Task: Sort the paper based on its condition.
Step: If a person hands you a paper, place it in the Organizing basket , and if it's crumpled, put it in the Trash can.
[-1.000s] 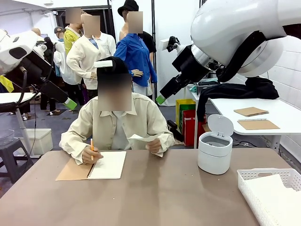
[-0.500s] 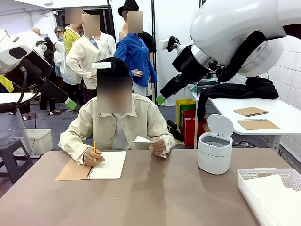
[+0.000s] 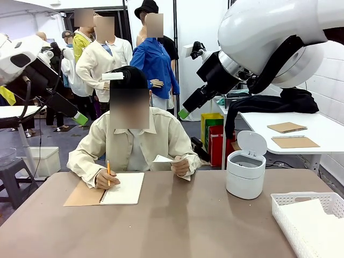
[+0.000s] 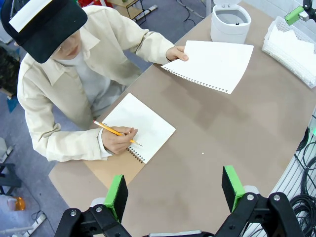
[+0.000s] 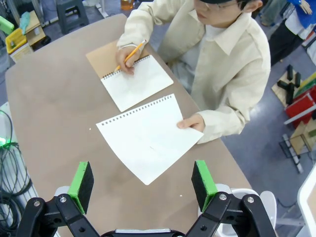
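The person at the far side holds one flat white sheet of paper (image 5: 148, 136) by a corner, just above the table; its torn spiral edge shows, and so does the sheet (image 4: 212, 64) from the left wrist. From the front the paper (image 3: 163, 159) appears edge-on beside the hand. My left gripper (image 4: 174, 190) hangs open high over the near table, nothing between its green pads. High above the held sheet, my right gripper (image 5: 142, 183) is open too. Both grippers are raised well off the table, left (image 3: 79, 118) and right (image 3: 185, 112).
The person's other hand writes with a pencil (image 4: 116, 132) in a brown-covered spiral notebook (image 3: 123, 188). A white bin (image 3: 245, 172) with its lid up stands at the right. A white lattice tray (image 3: 282, 207) holding white sheets sits at the near right corner.
The person's hand has brought the sheet slightly lower and to the right, nearer the table. Both arms have stayed where they were.
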`<state>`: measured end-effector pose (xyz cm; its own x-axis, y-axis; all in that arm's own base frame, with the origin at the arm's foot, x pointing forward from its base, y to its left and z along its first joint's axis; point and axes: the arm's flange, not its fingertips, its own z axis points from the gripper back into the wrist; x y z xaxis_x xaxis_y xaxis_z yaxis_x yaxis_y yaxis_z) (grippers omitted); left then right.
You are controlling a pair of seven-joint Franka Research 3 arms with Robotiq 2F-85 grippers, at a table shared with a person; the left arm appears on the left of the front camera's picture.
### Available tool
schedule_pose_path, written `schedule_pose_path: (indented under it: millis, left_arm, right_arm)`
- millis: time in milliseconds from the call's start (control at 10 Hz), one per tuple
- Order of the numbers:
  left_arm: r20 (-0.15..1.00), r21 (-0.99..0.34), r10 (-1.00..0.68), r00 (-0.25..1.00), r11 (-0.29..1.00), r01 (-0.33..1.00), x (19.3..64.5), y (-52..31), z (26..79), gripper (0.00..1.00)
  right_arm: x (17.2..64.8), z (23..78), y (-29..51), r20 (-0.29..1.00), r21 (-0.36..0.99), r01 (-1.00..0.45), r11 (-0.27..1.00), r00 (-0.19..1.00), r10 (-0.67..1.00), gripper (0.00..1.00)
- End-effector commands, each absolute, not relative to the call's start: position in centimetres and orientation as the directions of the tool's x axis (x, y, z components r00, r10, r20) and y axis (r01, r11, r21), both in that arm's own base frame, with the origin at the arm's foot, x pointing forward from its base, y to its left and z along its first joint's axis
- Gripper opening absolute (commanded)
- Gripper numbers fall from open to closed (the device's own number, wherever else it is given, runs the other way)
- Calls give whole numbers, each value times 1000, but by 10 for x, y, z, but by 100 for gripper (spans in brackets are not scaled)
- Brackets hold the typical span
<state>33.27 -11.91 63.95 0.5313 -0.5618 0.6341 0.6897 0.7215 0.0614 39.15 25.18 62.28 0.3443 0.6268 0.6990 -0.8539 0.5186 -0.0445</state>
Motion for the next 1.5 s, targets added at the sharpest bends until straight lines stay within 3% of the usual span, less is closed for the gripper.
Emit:
schedule_pose_path:
  millis: [0, 400, 500, 700, 800, 900, 1000, 1100, 1300, 1400]
  left_arm:
    - [636, 53, -557, 534, 722, 690, 333, -118, 639, 100]
    - [636, 53, -557, 534, 722, 690, 333, -118, 639, 100]
    - [636, 53, -557, 534, 722, 690, 333, -118, 639, 100]
    - [636, 53, -557, 534, 722, 690, 333, -118, 639, 100]
    - [636, 53, -557, 534, 722, 690, 333, -118, 639, 100]
    - [636, 53, -557, 534, 722, 690, 333, -118, 639, 100]
    - [636, 53, -557, 534, 722, 690, 333, -118, 639, 100]
    - [636, 53, -557, 534, 722, 690, 333, -118, 639, 100]
    - [636, 53, -557, 534, 722, 690, 333, -118, 639, 100]
    - [636, 53, -557, 534, 722, 690, 333, -118, 639, 100]
  right_arm:
    - [392, 623, 252, 699, -45, -854, 519, 344, 627, 100]
    - [456, 586, 249, 522, 339, -700, 629, 696, 493, 100]
    - [468, 572, 242, 408, 469, -568, 677, 818, 404, 100]
    - [478, 545, 228, 237, 605, -346, 717, 938, 253, 100]
    - [478, 531, 224, 179, 642, -254, 723, 967, 180, 100]
    - [475, 527, 224, 208, 605, -293, 741, 956, 208, 100]
    - [468, 538, 233, 426, 262, -611, 747, 768, 479, 100]
    - [481, 524, 216, 180, 598, -302, 743, 953, 243, 100]
    - [481, 524, 216, 180, 598, -302, 743, 953, 243, 100]
    - [478, 529, 223, 237, 529, -383, 757, 924, 301, 100]
